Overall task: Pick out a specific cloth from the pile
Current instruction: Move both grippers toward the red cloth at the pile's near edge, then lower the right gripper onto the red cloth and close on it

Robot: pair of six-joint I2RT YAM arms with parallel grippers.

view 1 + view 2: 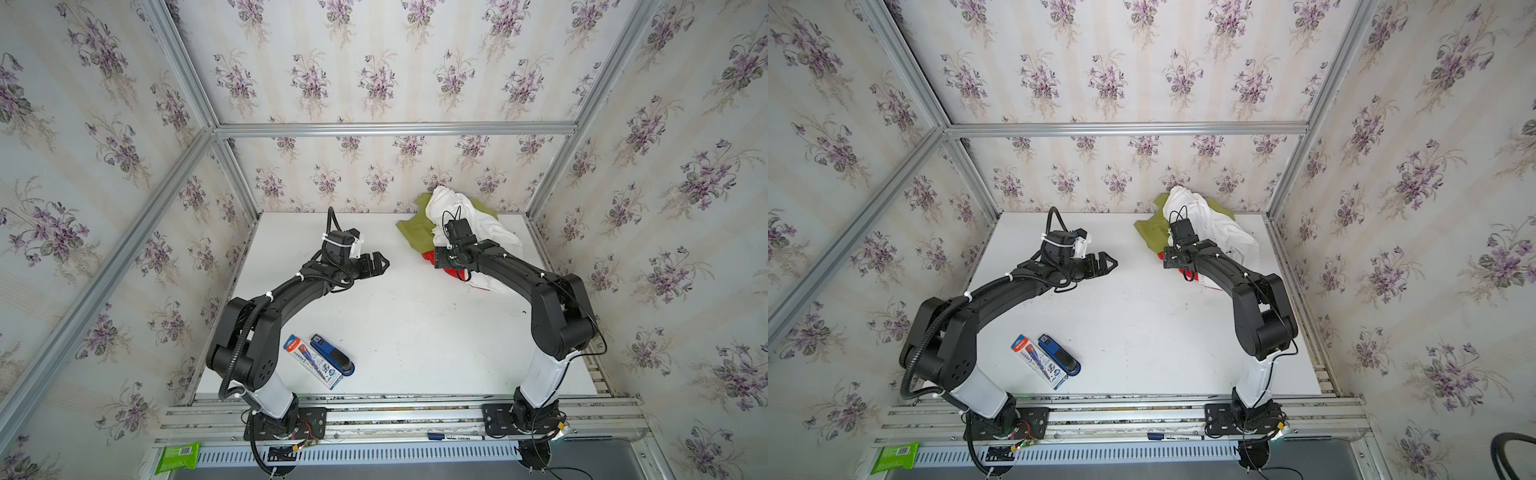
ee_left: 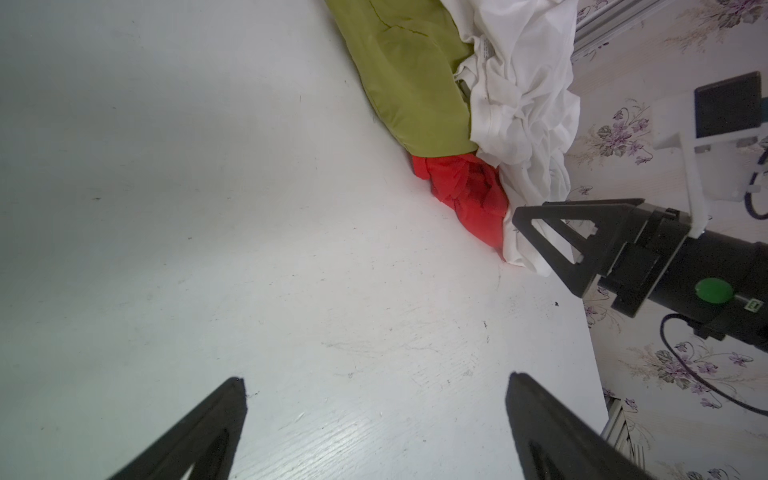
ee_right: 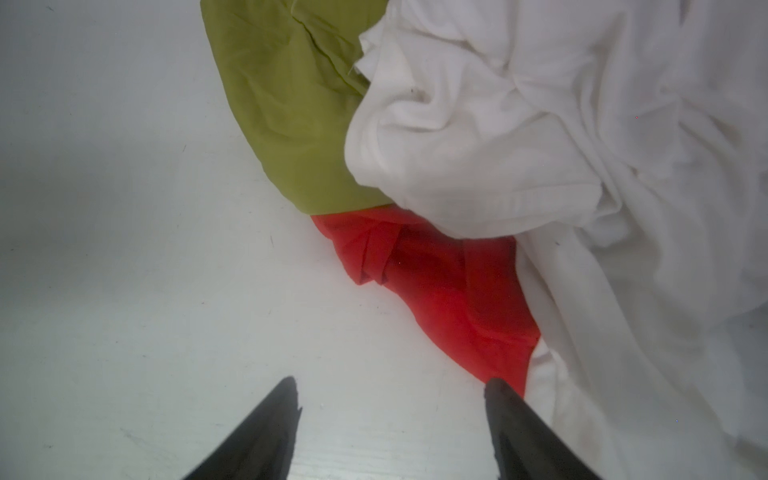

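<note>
Stationery lies near the left arm's base on the white bench [image 1: 415, 332]: a printed flat pack [image 1: 312, 360] and, just beside it, a blue stapler [image 1: 333, 354]. Further in, I see the left gripper [image 1: 380, 262] hovering above bare bench, its jaws spread wide with nothing between them. It points toward the pile [image 1: 449, 199] and is well apart from it. The pile sits at the far right against the back wall, with an olive-green cloth [image 1: 413, 230] on its left side and a large white cloth [image 1: 492, 228] heaped over the top and right. The cloth [image 3: 449, 286] I want, the bright red one, pokes out at the pile's near edge, tucked under both others and lying on the bench. The right gripper [image 3: 392, 384] is low over that edge, jaws parted and holding nothing. In its wrist view one fingertip [image 3: 496, 388] is at the red hem, though I cannot tell whether it touches.
</note>
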